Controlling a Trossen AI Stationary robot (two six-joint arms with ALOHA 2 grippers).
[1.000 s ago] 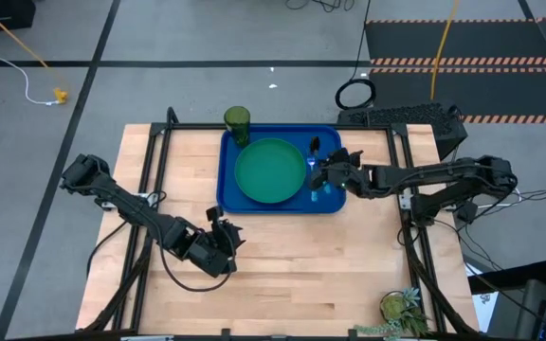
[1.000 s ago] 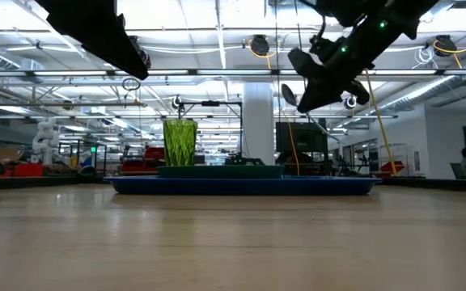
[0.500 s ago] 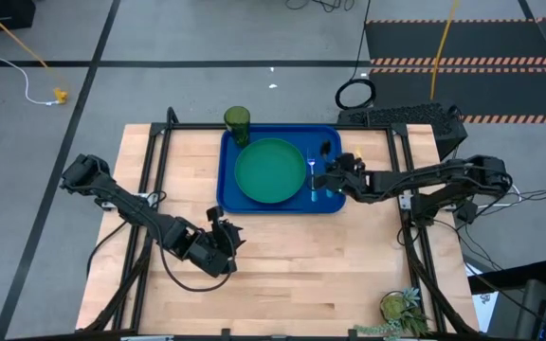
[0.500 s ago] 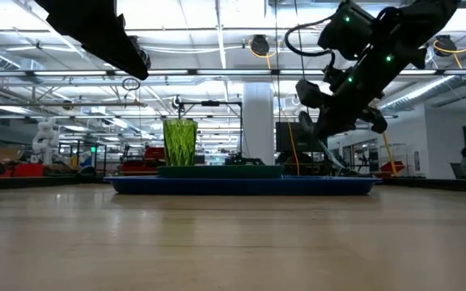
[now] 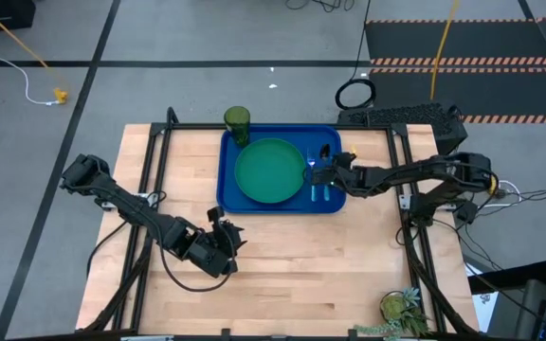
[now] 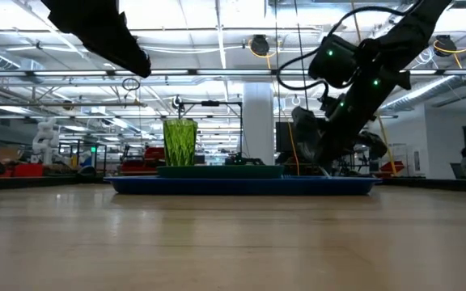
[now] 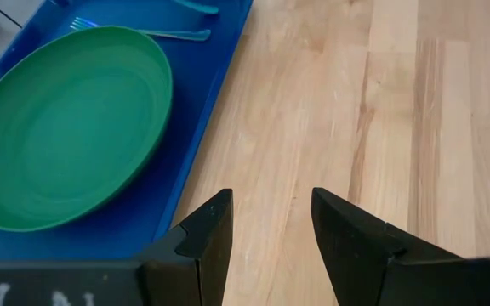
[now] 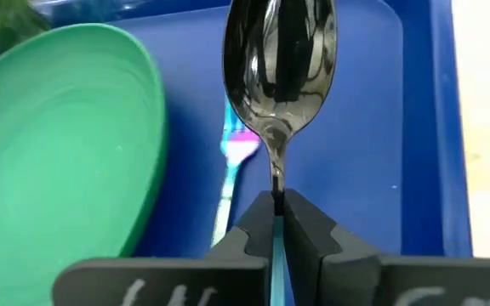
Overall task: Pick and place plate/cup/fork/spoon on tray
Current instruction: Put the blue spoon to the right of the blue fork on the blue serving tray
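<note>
The deep blue tray (image 5: 335, 204) lies at the table's far middle. The green plate (image 5: 271, 171) lies on its left part. The dark green cup (image 5: 237, 120) stands upright at its far left corner. The fork (image 5: 313, 178) lies flat on the tray just right of the plate. My right gripper (image 5: 331, 174) is low over the tray's right part, shut on the spoon (image 8: 279, 59), whose bowl points toward the far edge (image 5: 324, 151). My left gripper (image 7: 270, 229) is open and empty over bare wood near the tray's near left corner. My right gripper pinches the spoon's light blue handle (image 8: 275, 231) between its two fingers, just behind the thin neck under the bowl. The fingers come slanting down from the table's right. The bowl (image 8: 279, 59) sticks out past the fingertips over the tray floor; whether it touches, I cannot tell.
A potted green plant (image 5: 404, 311) stands at the table's near right corner. Black frame rails run along the table's left and right sides. Bare wood (image 5: 301, 275) lies between the tray and the near edge.
My right gripper has gone down toward the tray's right part with the spoon, staying shut on it. The spoon now sits low over the tray beside the fork.
</note>
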